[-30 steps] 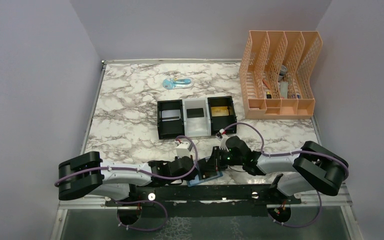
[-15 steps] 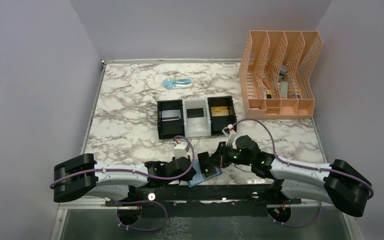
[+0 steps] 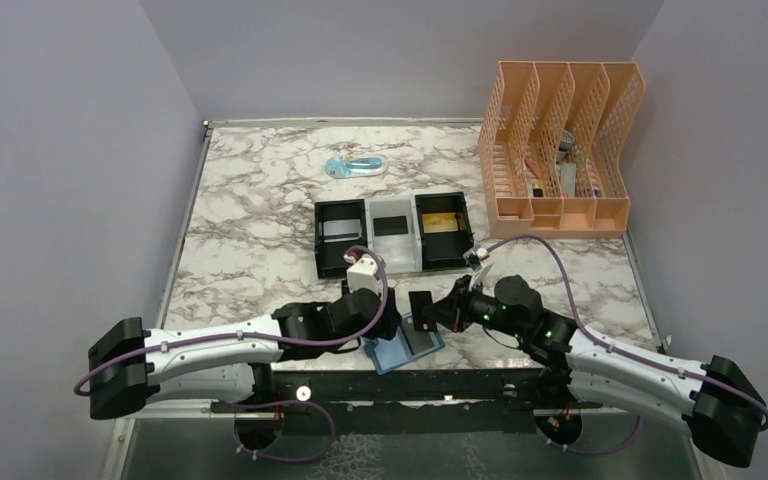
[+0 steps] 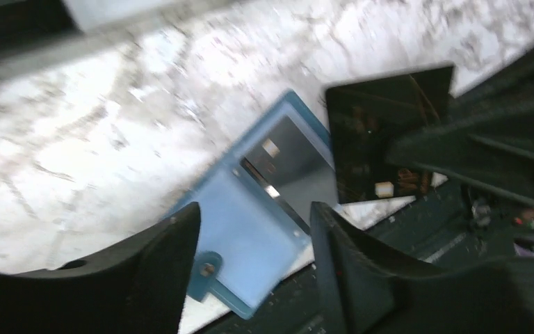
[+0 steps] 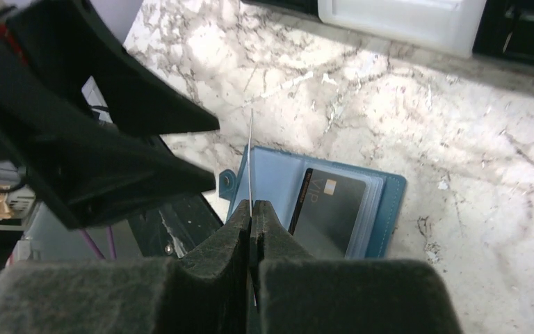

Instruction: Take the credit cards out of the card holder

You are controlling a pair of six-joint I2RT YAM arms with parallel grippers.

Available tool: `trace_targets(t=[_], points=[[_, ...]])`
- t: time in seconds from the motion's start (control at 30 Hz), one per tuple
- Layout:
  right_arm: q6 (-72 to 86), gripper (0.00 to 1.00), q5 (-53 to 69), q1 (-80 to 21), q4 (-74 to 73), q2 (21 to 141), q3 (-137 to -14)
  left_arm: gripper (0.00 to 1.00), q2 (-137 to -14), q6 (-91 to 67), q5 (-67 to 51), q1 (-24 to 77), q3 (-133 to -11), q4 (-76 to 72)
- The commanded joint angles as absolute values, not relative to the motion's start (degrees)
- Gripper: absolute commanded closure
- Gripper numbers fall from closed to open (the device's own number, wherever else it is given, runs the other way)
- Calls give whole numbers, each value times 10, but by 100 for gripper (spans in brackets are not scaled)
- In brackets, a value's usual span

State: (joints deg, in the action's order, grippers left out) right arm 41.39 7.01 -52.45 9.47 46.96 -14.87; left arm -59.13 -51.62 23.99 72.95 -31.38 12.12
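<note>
The teal-blue card holder (image 3: 407,349) lies open on the marble near the front edge, paler blue inside (image 4: 245,229). A black VIP card (image 5: 330,209) still sits in its clear sleeve. My right gripper (image 5: 252,209) is shut on a black credit card (image 3: 422,307), seen edge-on in the right wrist view (image 5: 250,156) and lifted above the holder's open flap. My left gripper (image 4: 254,268) hovers open over the holder's flap, its fingers (image 4: 160,278) either side of it and nothing between them.
A black-and-white three-compartment tray (image 3: 390,262) stands behind the grippers with cards in it. A peach file organizer (image 3: 560,205) is at the back right. A small blue object (image 3: 353,166) lies at the back. The black front rail (image 3: 410,385) runs just below the holder.
The right gripper has drawn the black card out of the holder, up and to the right. The left gripper has opened, let go of the holder and risen off it.
</note>
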Motion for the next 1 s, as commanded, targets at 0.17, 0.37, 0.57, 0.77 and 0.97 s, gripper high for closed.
trace_targets(t=[0.17,0.37,0.57,0.77,0.97], points=[[318,99,7,-526,94,389,-146,16,-538,-383,108,517,-382,224],[264,99,-16,-526,106,368,-154,4,-499,-365,6,383,-421,252],[219,99,-96,-526,87,397,-199,1,-488,-325,-9,288,-448,309],[185,99,-137,-514,14,540,-332,1,-448,-296,147,263,-443,363],[85,99,-48,-478,64,704,-444,1,-381,-303,164,263,-417,361]])
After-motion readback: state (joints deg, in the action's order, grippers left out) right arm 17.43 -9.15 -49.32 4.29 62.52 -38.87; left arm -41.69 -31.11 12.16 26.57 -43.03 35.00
